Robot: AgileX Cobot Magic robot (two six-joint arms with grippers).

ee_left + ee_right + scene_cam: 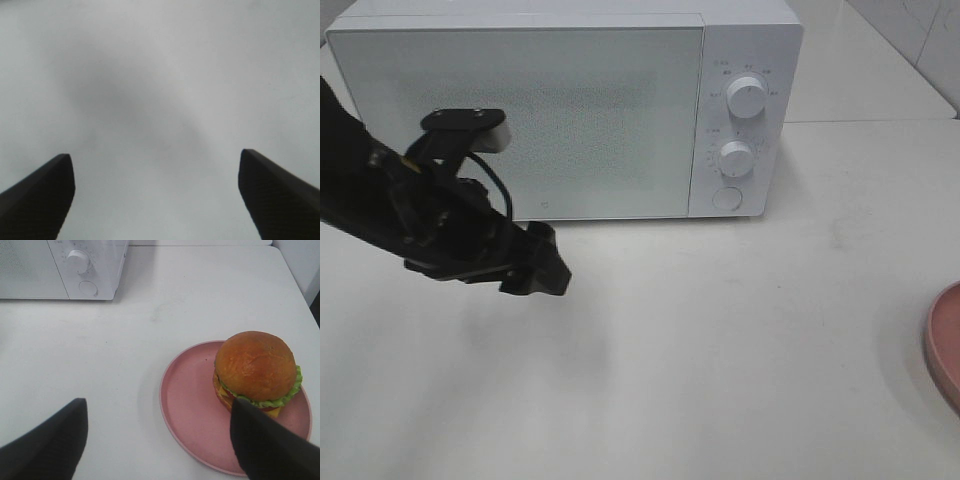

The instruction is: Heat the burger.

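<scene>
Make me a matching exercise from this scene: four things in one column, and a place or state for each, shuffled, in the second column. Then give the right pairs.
Things:
1. burger
2. microwave door
3. left gripper
4. pink plate

Place or state:
A. shut
B. open, with only bare table under it
C. sits off-centre on the plate
D. on the white table, on the microwave's dial side

Pairs: 1-C, 2-A, 3-B, 4-D
</scene>
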